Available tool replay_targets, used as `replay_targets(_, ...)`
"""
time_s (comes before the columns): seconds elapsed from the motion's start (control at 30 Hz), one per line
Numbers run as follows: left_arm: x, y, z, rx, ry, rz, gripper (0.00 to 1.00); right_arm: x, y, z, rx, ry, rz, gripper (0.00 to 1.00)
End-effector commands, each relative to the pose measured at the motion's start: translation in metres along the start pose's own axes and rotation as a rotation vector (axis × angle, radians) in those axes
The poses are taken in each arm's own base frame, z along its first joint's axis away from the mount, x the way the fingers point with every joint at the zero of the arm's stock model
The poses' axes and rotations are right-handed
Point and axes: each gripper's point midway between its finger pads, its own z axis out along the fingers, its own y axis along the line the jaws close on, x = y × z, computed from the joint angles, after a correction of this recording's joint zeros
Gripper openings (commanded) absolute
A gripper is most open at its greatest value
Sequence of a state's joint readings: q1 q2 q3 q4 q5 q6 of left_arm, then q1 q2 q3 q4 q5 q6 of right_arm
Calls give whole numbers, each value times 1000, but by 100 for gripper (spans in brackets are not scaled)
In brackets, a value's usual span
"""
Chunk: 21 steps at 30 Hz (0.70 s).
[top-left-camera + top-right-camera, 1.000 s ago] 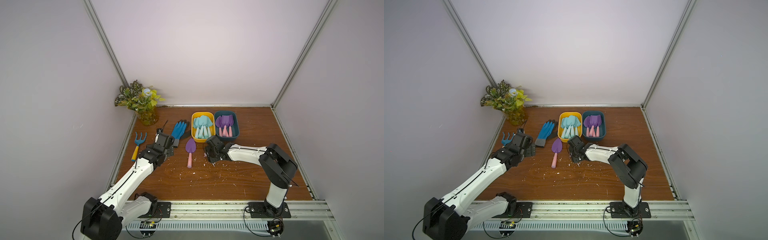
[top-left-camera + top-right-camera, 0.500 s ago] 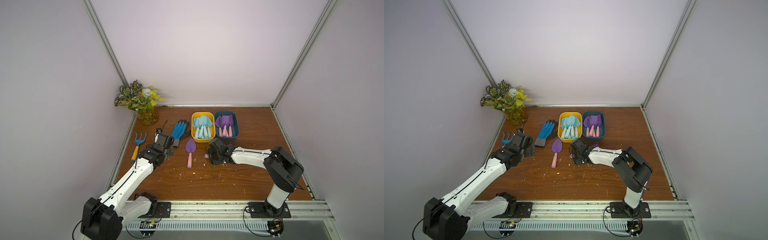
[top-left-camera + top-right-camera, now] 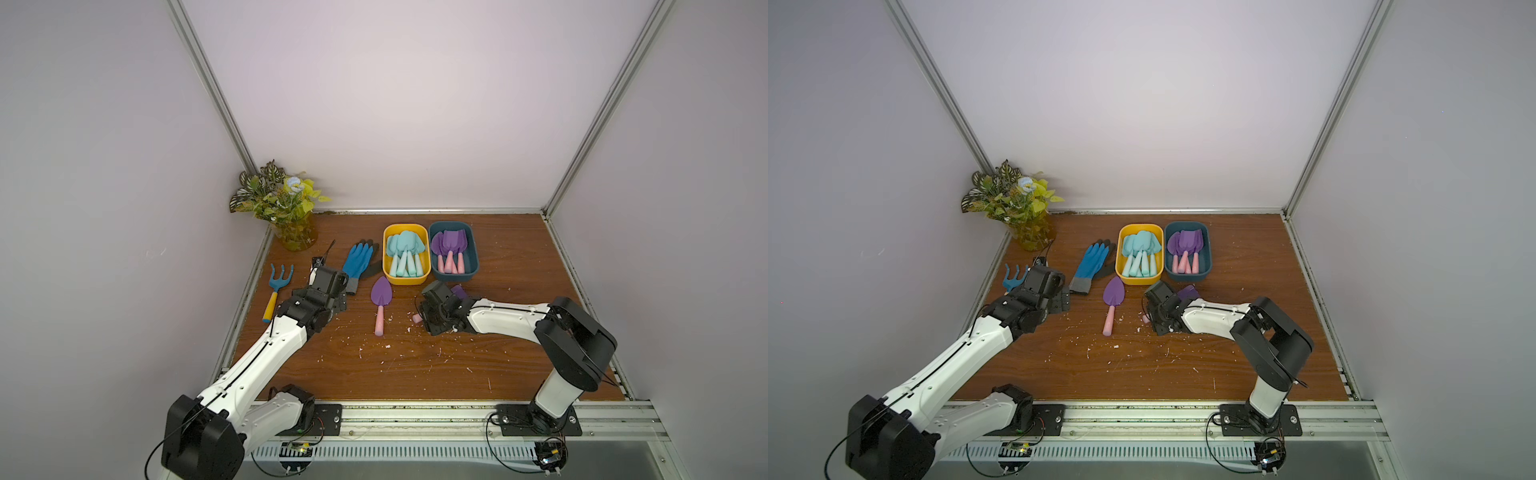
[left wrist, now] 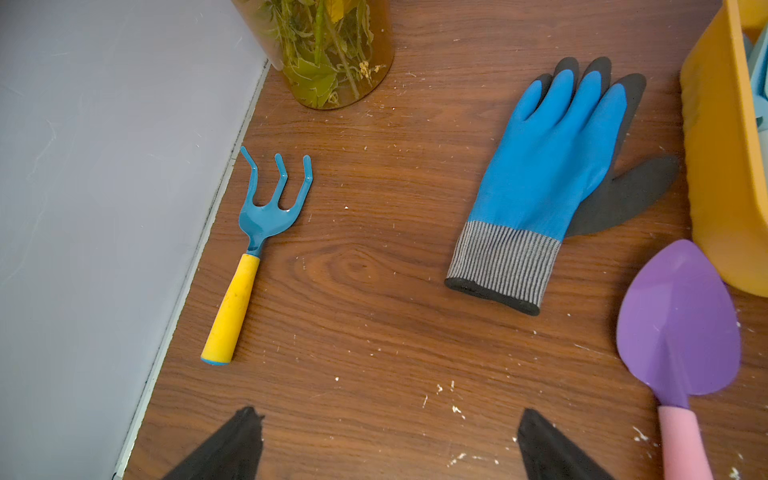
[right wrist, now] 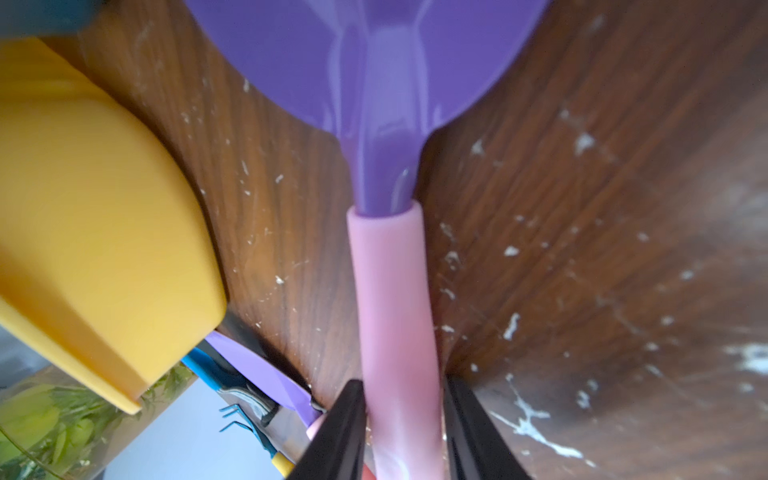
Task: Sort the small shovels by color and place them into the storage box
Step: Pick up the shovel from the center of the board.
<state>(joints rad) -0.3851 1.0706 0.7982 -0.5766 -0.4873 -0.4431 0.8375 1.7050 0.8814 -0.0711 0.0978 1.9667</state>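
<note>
My right gripper point(image 5: 401, 386) is shut on the pink handle point(image 5: 395, 299) of a purple-bladed shovel point(image 3: 459, 291) lying on the wood floor just in front of the two boxes. A second purple shovel point(image 3: 381, 297) lies loose to its left. The yellow box point(image 3: 405, 280) holds several aqua shovels point(image 3: 405, 249). The dark teal box point(image 3: 455, 275) holds purple shovels point(image 3: 451, 245). My left gripper point(image 4: 386, 415) hovers open over bare floor, with nothing between its fingers, left of the loose shovel point(image 4: 677, 324).
A blue rake with a yellow handle point(image 3: 279, 282) lies by the left wall. A blue and grey glove point(image 3: 359, 262) lies left of the yellow box. A potted plant point(image 3: 286, 208) stands in the back left corner. White crumbs dot the floor.
The right gripper's fingers have narrowed onto the pink handle, and its wrist has shifted slightly toward the front. The left arm has stayed put.
</note>
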Motion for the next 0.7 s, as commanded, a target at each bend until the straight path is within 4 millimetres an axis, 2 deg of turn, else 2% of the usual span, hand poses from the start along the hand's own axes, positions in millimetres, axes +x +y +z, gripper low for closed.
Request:
replay_targets(0.0, 3, 11, 1, -41, -1, -20, 98, -19, -47, 3, 149, -67, -38, 33)
replay_targets(0.23, 2, 12, 1, -44, -5, -24, 98, -24, -46, -14, 150, -123, -115, 27)
replay_targets(0.47, 2, 12, 1, -46, -2, -23, 98, -38, -54, -45, 146, -209, -190, 20)
replay_targets(0.67, 2, 11, 1, -44, -2, -25, 98, -45, -46, -64, 157, -255, -388, 16)
